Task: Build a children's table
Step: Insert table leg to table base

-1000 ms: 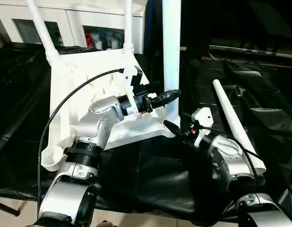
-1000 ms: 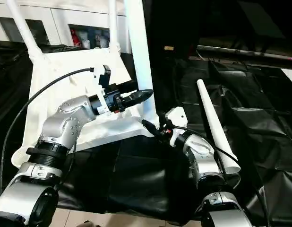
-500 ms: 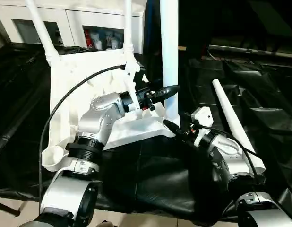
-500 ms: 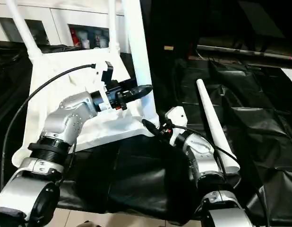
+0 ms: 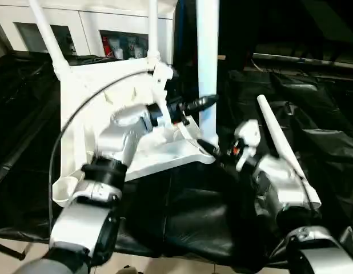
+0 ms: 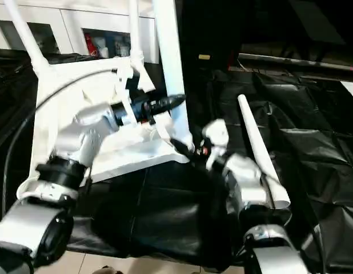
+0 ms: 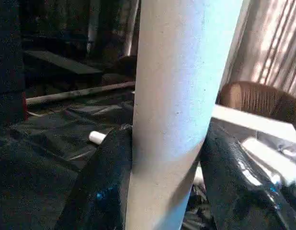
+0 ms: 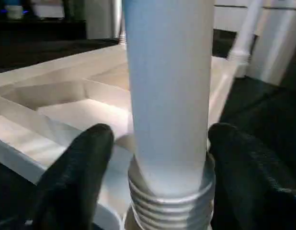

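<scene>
1. The left claw [image 5: 206, 103] presses against the side of an upright white table leg [image 5: 207, 57], well above its base. In the left wrist view the two black fingers [image 7: 102, 191] sit tight against the leg [image 7: 176, 105] on both sides, so it is holding the leg.
2. The right claw [image 5: 206, 148] sits low at the same leg's foot. In the right wrist view its fingers [image 8: 81, 163] stand wide on either side of the leg, apart from it.
3. The white tabletop [image 5: 91, 103] lies underside up on black sheeting [image 5: 188, 222], with two more legs [image 5: 42, 34] standing in its far corners. A fourth leg [image 5: 282, 154] lies loose on the sheeting, just beside the right arm.
4. Compared with a second ago, the left claw sits a little higher on the leg and both arms have shifted; the leg remains upright in the near corner. It is probably being seated or tightened.
5. The right wrist view shows ridged threads [image 8: 169, 199] at the leg's foot above the socket, suggesting it is not fully home. The head views hide this behind the claw.
</scene>
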